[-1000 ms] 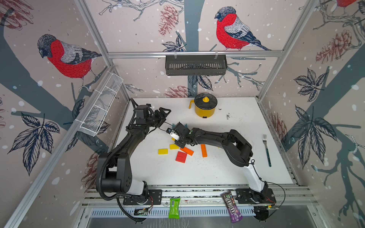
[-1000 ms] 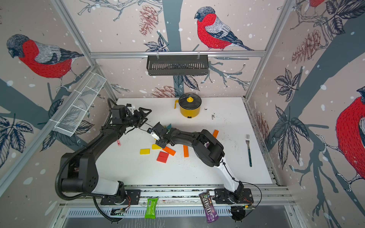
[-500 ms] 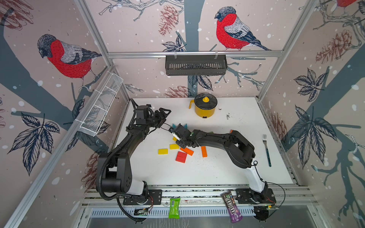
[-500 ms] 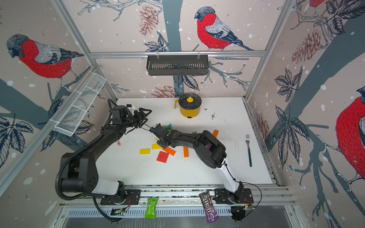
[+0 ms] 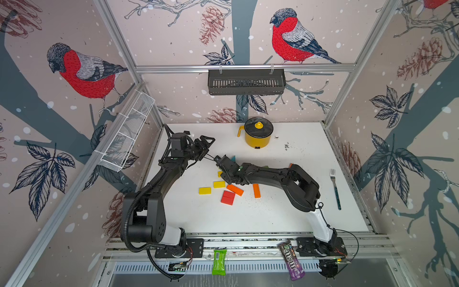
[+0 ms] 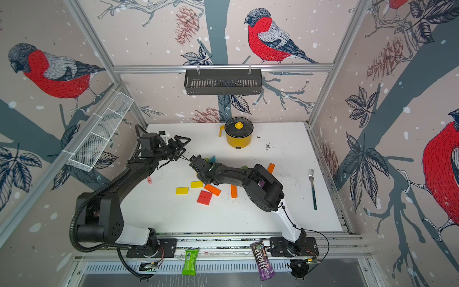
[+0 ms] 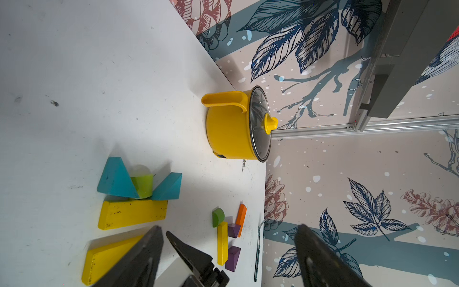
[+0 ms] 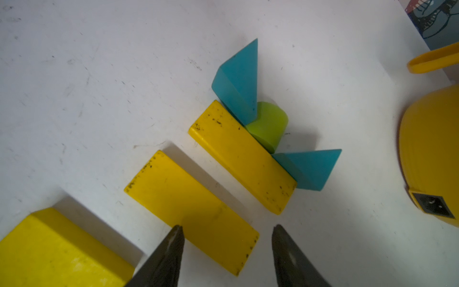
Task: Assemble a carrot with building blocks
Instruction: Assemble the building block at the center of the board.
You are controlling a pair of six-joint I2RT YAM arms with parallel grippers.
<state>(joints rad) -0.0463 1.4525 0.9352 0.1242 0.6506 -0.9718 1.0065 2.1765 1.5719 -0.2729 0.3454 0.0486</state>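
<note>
White table [image 8: 99,74] | yellow block [image 8: 188,198] | end between parted jaws of right tool [image 8: 227,227]

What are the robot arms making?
They are building a carrot. Two teal triangular blocks and a green rounded block form leaves against one yellow flat block. The right gripper hangs open over a second yellow flat block beside it. The left gripper hovers open, empty. Orange and red flat blocks lie unplaced.

blocks [image 5: 228,197] crowd centre, pot [image 5: 257,139] behind, open table [image 5: 248,218] in front
</note>
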